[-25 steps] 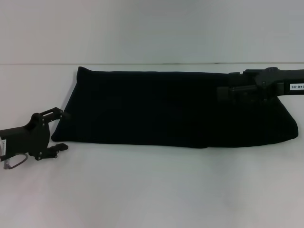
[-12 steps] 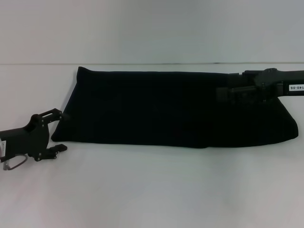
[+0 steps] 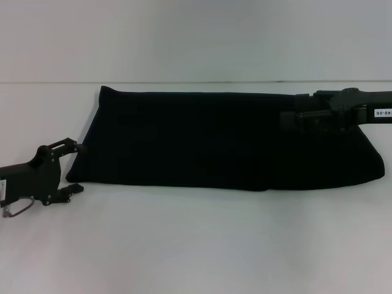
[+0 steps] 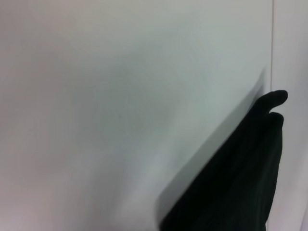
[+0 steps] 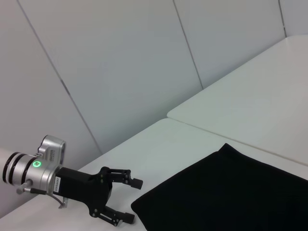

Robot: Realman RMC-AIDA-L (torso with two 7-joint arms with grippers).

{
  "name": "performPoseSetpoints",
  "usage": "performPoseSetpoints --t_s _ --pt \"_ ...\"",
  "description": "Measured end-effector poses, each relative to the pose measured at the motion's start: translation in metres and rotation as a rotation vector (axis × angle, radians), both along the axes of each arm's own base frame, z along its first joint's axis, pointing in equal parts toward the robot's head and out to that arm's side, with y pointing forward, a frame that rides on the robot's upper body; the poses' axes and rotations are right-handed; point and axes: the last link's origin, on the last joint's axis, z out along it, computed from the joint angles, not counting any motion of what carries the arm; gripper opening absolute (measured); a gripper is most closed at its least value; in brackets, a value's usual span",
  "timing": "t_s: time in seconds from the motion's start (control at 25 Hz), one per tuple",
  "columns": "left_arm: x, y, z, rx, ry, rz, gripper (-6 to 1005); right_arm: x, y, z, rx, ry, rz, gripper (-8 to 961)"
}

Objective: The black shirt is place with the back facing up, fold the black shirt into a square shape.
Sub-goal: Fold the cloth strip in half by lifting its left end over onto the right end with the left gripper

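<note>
The black shirt [image 3: 226, 139] is lying folded into a long band across the white table [image 3: 196, 245]. The left gripper [image 3: 76, 168] is hovering just off the band's left end, fingers spread, holding nothing. The right gripper [image 3: 288, 119] is reaching over the band's right part; it is open and holding nothing

Plain white table [image 3: 196, 245], smooth top, pretty much featureless. A seam line runs across it toward the far side. The only thing lying on it is the black shirt [image 3: 214, 141], already folded into a long, flat band that stretches sideways across the far half of the table. Its left end is cut at a slant, the near edge sags a bit lower toward the right.
</note>
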Motion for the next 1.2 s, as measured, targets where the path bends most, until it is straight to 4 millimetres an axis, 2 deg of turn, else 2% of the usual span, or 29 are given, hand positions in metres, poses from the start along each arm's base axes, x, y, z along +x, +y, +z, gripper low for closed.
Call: performPoseSetpoints --t_s 1.2 --pt "0.003 0.011 0.01 0.053 0.046 -0.049 905 -0.002 0.001 0.0 0.002 0.0 0.002 931"
